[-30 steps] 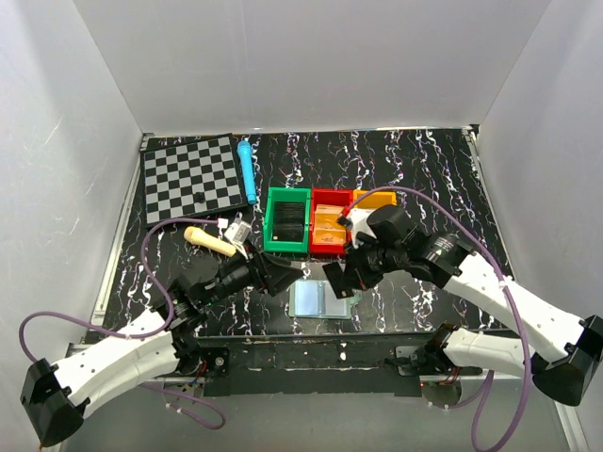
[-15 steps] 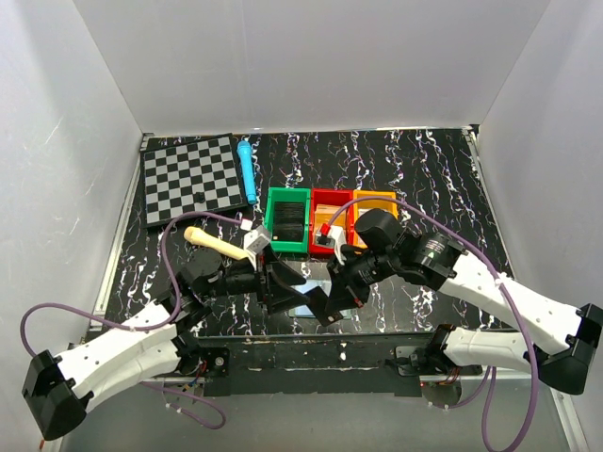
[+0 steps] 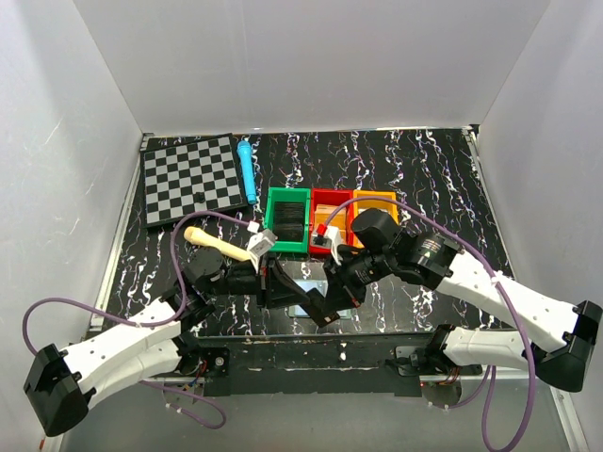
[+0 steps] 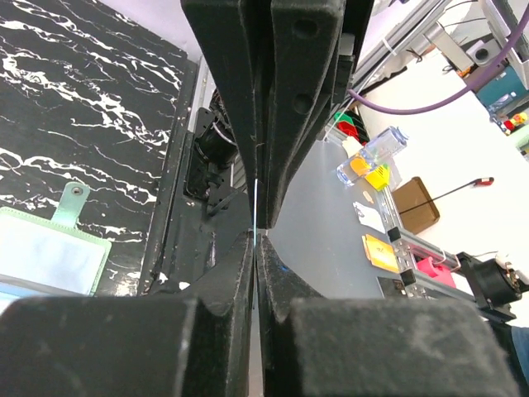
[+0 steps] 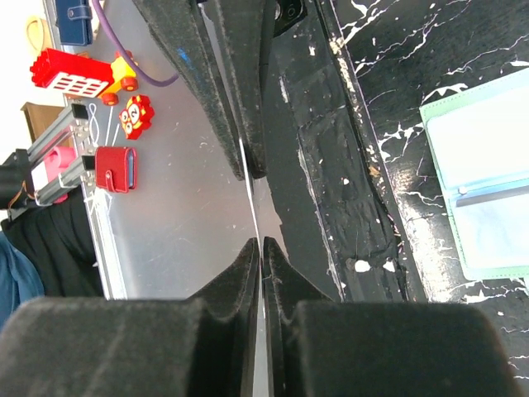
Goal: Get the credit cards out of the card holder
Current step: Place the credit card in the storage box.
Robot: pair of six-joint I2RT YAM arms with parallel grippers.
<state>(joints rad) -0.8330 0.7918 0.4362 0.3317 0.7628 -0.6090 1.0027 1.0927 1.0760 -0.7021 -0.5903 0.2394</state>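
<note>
the card holder (image 5: pixel 488 198) lies open and flat on the black marbled table (image 3: pixel 424 179), near the table's front edge at lower centre of the top view, its 2 pale blue panels facing up. in the left wrist view it sits at the lower left edge of the frame, with its small green side tab (image 4: pixel 73 194) pointing upward. in the right wrist view it sits at the right edge. the left gripper (image 4: pixel 258 236) and the right gripper (image 5: pixel 262 241) meet tip to tip just in front of the holder, over the table's near edge. each has its jaws pressed together on a thin pale sheet seen edge-on, which looks to be a credit card (image 5: pixel 246 169). the sheet runs as a fine line from one pair of fingers into the other, so both pincers pinch the same card, and it is clear of the holder. i cannot tell whether more cards sit in the panels. behind the grippers, at centre of the top view, stand 3 bins in a row: the green bin (image 3: pixel 288 221), the red bin (image 3: pixel 330 202) and the orange bin (image 3: pixel 375 199). a checkerboard (image 3: pixel 191 176) lies at upper left with a blue pen (image 3: pixel 247 171) beside its right edge.
</note>
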